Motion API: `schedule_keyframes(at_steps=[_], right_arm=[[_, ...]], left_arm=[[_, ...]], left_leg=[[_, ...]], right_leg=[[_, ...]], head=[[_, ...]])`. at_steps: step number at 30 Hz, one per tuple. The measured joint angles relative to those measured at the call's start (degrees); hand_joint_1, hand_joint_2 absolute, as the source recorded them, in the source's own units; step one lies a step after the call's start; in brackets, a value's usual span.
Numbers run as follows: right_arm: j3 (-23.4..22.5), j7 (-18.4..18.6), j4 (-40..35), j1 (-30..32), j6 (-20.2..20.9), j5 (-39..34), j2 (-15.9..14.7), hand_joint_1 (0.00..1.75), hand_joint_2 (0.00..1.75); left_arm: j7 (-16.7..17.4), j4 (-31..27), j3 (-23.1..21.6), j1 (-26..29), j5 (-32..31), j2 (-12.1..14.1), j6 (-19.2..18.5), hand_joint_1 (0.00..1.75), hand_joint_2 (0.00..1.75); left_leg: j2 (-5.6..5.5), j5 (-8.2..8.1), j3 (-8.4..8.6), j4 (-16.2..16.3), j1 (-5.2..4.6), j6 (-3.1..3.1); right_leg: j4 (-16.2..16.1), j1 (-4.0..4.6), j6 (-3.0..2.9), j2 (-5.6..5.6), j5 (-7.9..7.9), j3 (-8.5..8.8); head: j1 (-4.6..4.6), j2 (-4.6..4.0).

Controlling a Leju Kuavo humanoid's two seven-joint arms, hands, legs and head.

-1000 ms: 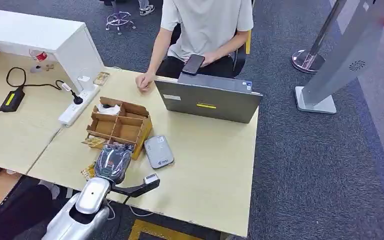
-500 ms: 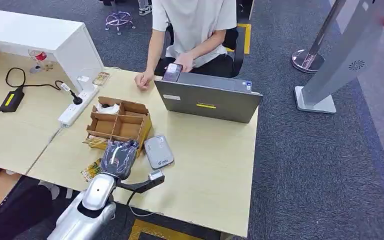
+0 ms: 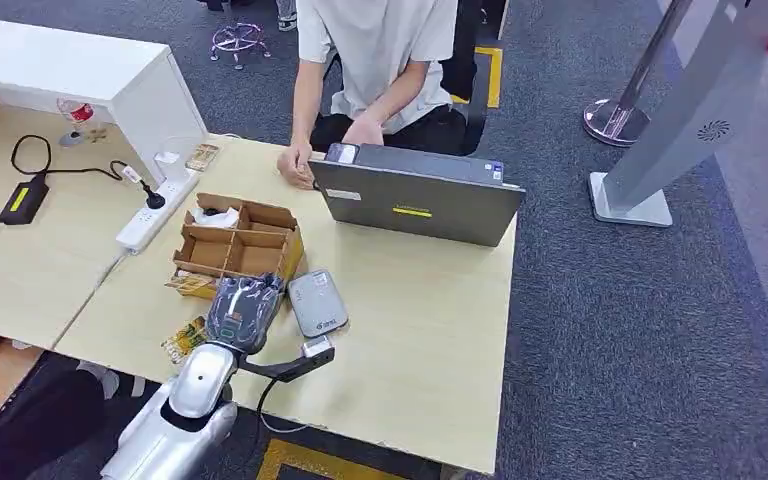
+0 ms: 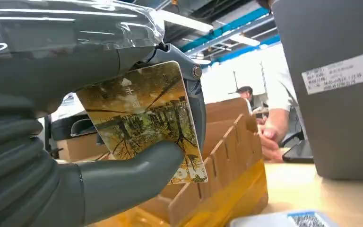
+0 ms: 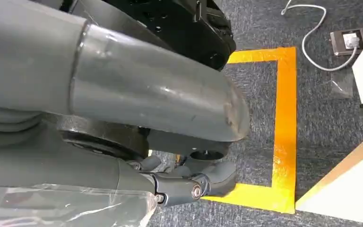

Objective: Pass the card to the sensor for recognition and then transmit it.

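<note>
Left hand (image 4: 75,142) is pinching the card (image 4: 144,118): thumb across the lower part of the printed face, dark fingers (image 4: 189,94) backing it from behind. Most of the face stays uncovered and the free edge sticks out past the fingers, which looks deliberate, since that leaves a flat area to show to a reader.

In the head view the same hand (image 3: 245,312) sits low over the worktop (image 3: 430,300), just in front of the cardboard organiser (image 3: 240,250). The sensor (image 3: 318,303), a small grey pad with a blue mark, lies flat just beside the fingers, on their thumb side. Card is upright-ish, face not yet parallel to the pad. My read: card is picked, presentation to the sensor not yet done. Next move would need a wrist roll to lay the face over the pad, plus a short sideways shift.

More cards (image 3: 185,338) lie loose on the worktop behind the hand, toward the wrist. Organiser slots are just beyond the fingertips, so there's some clip risk on the cardboard wall if the hand swings wide.

Person (image 3: 380,60) sits at the far edge behind a laptop (image 3: 415,200), one hand resting on the worktop: not the receiver of the card, well apart from the fingers for now.

Right hand (image 5: 189,187) hangs down over the carpet and yellow floor tape; fingers look curled in, holding nothing.
</note>
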Motion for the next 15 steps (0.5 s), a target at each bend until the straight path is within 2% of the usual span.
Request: schedule_keyframes(at_steps=[6, 15], right_arm=[[0.15, -0.09, -0.04, -0.09, -0.9, 0.68, 0.15, 0.0, 0.0], [0.44, 0.52, -0.24, -0.4, -0.87, 0.83, 0.24, 0.0, 0.0]], left_arm=[[-0.17, 1.5, -0.04, -1.44, -0.3, -0.76, 2.31, 1.75, 1.75], [-0.22, 3.98, -0.33, -3.59, -0.35, -2.53, 2.51, 1.75, 1.75]], left_leg=[[0.0, 0.0, 0.0, 0.0, 0.0, 0.0], [0.01, 0.0, 0.0, 0.01, 0.0, 0.0]], right_leg=[[0.0, 0.0, 0.0, 0.0, 0.0, 0.0], [0.0, 0.0, 0.02, 0.01, 0.02, 0.0]], head=[[0.0, 0.0], [0.0, 0.0]])
